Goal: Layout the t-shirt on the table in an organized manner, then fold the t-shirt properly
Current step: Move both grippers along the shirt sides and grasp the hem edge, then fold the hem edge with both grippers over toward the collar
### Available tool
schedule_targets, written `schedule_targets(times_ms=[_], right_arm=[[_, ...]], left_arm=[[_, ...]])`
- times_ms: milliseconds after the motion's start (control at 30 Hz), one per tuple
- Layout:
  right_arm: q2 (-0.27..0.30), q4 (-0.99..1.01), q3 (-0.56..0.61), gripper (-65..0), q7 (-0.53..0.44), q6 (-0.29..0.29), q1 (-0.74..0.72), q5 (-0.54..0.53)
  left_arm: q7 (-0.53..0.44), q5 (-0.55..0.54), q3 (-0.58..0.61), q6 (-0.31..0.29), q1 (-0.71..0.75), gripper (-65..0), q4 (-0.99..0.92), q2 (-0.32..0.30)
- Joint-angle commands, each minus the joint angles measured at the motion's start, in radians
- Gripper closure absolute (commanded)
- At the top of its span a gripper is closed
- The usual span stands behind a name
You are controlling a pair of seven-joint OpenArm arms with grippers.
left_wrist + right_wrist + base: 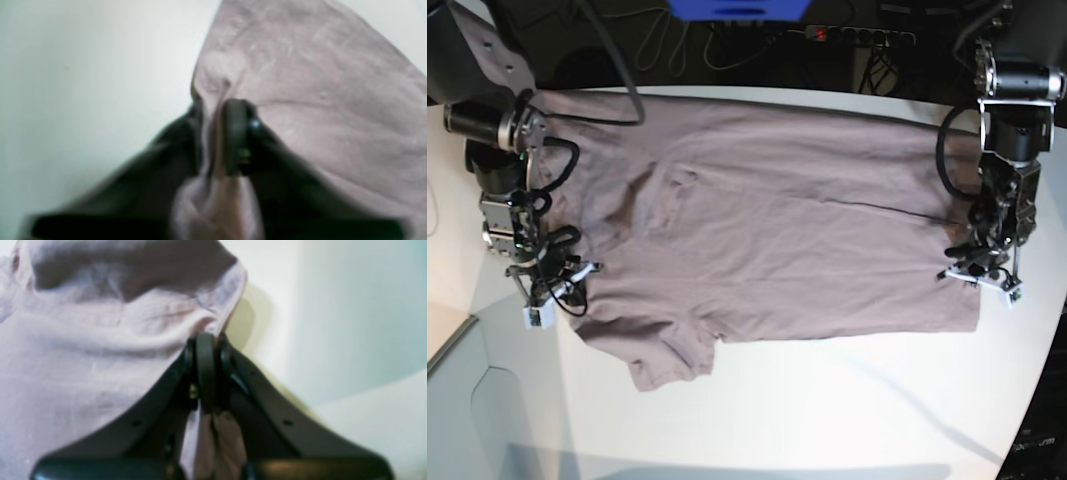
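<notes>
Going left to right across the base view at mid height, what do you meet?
Right gripper, shut on the t-shirt's edge → the t-shirt spread across the table → left gripper, shut on the shirt's opposite edge.

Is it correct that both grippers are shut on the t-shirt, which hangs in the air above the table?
Not quite. Both the left gripper and right gripper are shut on the t-shirt, but the base view shows it lying spread on the table, not hanging.
</notes>
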State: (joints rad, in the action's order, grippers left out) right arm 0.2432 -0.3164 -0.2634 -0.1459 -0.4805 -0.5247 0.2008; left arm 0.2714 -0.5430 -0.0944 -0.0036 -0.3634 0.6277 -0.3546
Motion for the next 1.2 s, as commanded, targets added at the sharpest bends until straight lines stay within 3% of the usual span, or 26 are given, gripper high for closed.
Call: schedule_targets(times_ms=[0, 233, 400, 600, 833, 1000, 1167], right_arm=[[0.005, -0.003, 0.002, 0.0, 0.029, 0.001, -0.004, 0.009], [0.003, -0.083, -0.109, 0.0, -0.022, 0.001, 0.034, 0.004], [-0.026, -0.304, -0.159, 0.0, -0.034, -0.002, 0.139, 0.002], [-0.103, -0.625, -0.239, 0.0, -0.028, -0.119, 0.291, 0.002], [-0.153, -0.916, -0.256, 0.0, -0.03, -0.134, 0.486, -0.002], [-0.15, -0.976, -0.25, 0.0, -0.028, -0.134, 0.622, -0.139], [-0.144, -0.906, -0.248, 0.0, -0.028, -0.134, 0.659, -0.14]], left_arm=[[0.001, -0.001, -0.001, -0.002, -0.023, 0.0, 0.008, -0.014], [0.009, -0.013, -0.009, -0.002, -0.004, 0.0, 0.113, -0.011], [0.009, -0.013, -0.012, 0.003, 0.091, 0.0, 0.317, -0.01], [0.009, -0.015, -0.015, 0.007, 0.189, 0.0, 0.453, -0.01], [0.009, -0.015, -0.186, -0.002, 0.277, 0.0, 0.475, 0.032], [0.009, -0.015, -0.204, -0.002, 0.309, 0.0, 0.469, 0.035], [0.009, -0.013, -0.204, -0.002, 0.323, 0.0, 0.466, 0.035]])
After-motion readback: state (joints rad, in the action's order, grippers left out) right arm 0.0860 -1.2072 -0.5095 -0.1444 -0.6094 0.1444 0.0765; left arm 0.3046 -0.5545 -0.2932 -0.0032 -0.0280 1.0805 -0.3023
